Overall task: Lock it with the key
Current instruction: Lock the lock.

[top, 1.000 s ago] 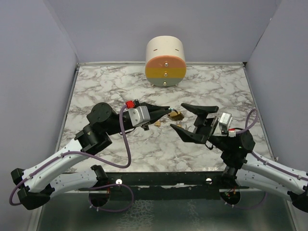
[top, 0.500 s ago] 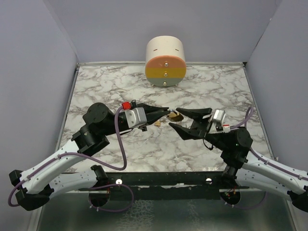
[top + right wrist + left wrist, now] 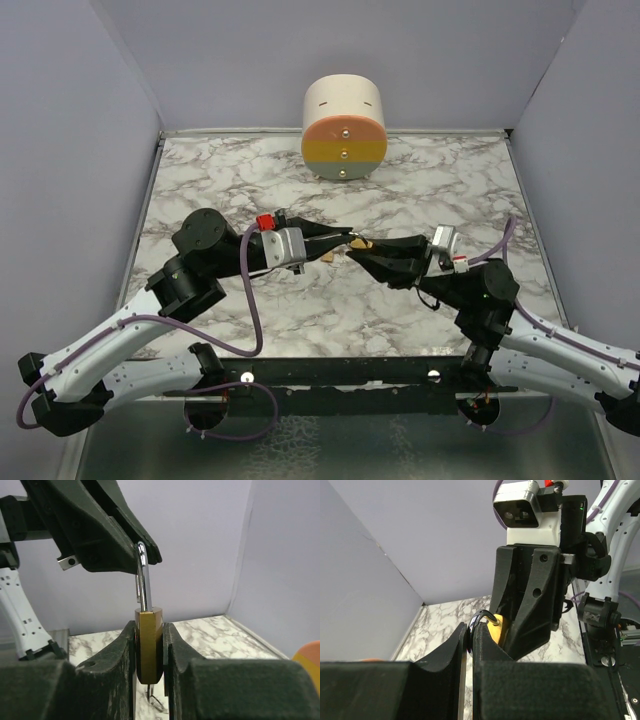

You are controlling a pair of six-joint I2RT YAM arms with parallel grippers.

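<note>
With the left gripper pinching the shackle at its tips, the right gripper is clamping narrowly on the padlock between its pads, and should be squeezing both flat faces squarely before the left lets go.

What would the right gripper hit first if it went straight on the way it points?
Probably the left gripper, just ahead, pinching the shackle of the brass padlock, whose body sits between the fingers of the right gripper.
</note>
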